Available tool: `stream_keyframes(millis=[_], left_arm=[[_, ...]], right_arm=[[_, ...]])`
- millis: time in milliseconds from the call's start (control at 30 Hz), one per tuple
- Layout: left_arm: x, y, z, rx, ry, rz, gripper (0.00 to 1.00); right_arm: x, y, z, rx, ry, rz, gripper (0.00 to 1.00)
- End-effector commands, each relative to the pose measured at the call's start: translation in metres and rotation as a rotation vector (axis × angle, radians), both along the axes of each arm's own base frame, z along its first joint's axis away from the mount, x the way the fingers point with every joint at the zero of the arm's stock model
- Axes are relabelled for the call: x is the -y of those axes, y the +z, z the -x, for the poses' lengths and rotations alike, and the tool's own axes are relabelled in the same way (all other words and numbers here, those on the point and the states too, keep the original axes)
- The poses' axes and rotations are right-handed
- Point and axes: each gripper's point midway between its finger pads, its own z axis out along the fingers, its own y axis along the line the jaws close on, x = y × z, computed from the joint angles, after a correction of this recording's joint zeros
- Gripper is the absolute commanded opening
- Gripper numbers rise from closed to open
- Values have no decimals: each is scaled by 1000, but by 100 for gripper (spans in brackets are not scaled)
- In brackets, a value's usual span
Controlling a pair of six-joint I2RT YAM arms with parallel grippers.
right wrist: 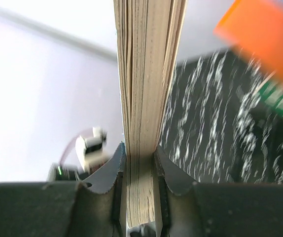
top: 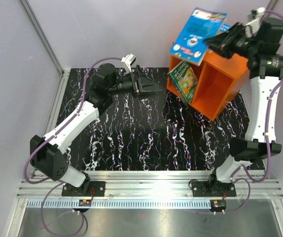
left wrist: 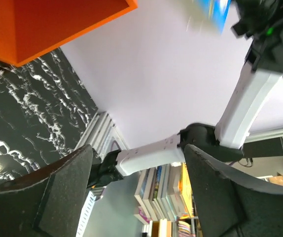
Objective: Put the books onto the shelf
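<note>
Above the shelf (top: 229, 63), your right gripper (top: 216, 41) is clamped narrow on the blue book (top: 196, 34) with the round emblem. It pinches the page edge so the cover hangs tilted over the shelf's top edge, probably to lay it on top of the shelf. Inside the shelf's left compartment one green book (top: 183, 79) leans, already stowed; the right compartment shows only orange. Left of the shelf, your left gripper (top: 149, 85) hovers high over the table (top: 131, 138), jaws spread wide with nothing between them, seemingly kept out of the way. Count: three books visible, two compartments, two grippers.
</note>
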Motion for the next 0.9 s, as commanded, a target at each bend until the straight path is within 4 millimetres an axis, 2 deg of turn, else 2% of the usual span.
stream_keyframes(millis=[0, 33, 67, 100, 133, 167, 200, 233, 300, 333, 467, 867], left_arm=[[-14, -22, 15, -15, 10, -75, 79], [-16, -25, 18, -20, 14, -78, 79], [-18, -35, 20, -41, 23, -90, 79], [-23, -32, 26, -32, 30, -85, 79], [-24, -35, 29, -31, 32, -86, 79], [-27, -37, 32, -33, 40, -88, 79], [-29, -50, 34, -62, 47, -102, 79], [-33, -47, 39, -52, 55, -95, 79], [-36, -60, 43, -77, 66, -108, 78], [-39, -59, 46, -71, 72, -106, 78], [-44, -66, 51, -78, 92, -122, 78], [-50, -85, 55, -100, 114, -150, 77]], right_arm=[[46, 40, -28, 114, -93, -64, 0], [52, 49, -35, 130, -102, -93, 0], [66, 38, -56, 103, -121, -110, 0], [70, 56, -55, 156, -128, -112, 0], [74, 59, -62, 151, -137, -137, 0], [82, 47, -82, 125, -152, -154, 0], [88, 58, -83, 160, -165, -161, 0], [93, 63, -89, 171, -176, -191, 0], [104, 53, -107, 153, -202, -227, 0], [108, 52, -112, 157, -215, -236, 0], [124, 28, -134, 113, -271, -241, 0], [142, -22, -168, 28, -297, -238, 0]])
